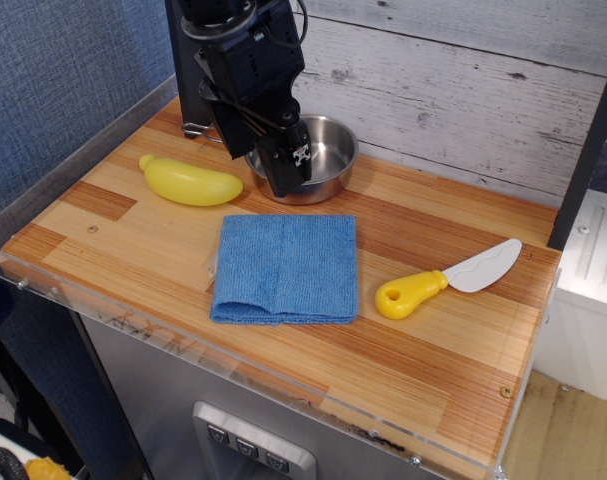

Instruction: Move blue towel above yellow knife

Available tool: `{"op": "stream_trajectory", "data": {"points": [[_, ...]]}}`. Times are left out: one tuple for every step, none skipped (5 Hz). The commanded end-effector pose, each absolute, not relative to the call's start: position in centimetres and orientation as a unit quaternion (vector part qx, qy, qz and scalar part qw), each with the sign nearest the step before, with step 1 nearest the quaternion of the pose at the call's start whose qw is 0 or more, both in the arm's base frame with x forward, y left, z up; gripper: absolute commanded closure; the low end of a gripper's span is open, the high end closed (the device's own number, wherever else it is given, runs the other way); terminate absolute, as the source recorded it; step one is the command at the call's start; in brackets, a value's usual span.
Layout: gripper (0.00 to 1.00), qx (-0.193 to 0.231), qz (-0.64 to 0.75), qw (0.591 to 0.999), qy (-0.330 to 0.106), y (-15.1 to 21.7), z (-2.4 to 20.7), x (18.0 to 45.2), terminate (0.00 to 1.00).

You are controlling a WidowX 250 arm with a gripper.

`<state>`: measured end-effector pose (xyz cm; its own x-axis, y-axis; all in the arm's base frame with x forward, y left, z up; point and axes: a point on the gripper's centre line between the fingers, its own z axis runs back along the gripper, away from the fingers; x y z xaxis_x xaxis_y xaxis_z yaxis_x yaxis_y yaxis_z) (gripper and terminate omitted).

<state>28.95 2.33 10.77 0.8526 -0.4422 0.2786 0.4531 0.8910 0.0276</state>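
Gripper hanging over the near rim of the steel pan, fingers pointing down, wide open, holding nothing. Yellow toy banana lying just left of the pan. Blue towel sitting flat mid-table, in front of the gripper. Yellow knife lying right of the towel, close but apart, white blade pointing up-right on the wooden table.

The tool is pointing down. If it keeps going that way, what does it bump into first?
Probably the near rim of the steel pan. The tool hangs right over it, though depth is hard to judge.
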Motion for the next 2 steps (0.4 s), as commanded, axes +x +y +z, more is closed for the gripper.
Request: {"op": "stream_trajectory", "data": {"points": [[0.0, -0.02, -0.233, 0.962, -0.14, 2.3, 10.8, 29.0, 0.0], [0.0, 0.006, -0.229, 0.963, -0.138, 2.5, 9.0, 29.4, 0.0]]}}
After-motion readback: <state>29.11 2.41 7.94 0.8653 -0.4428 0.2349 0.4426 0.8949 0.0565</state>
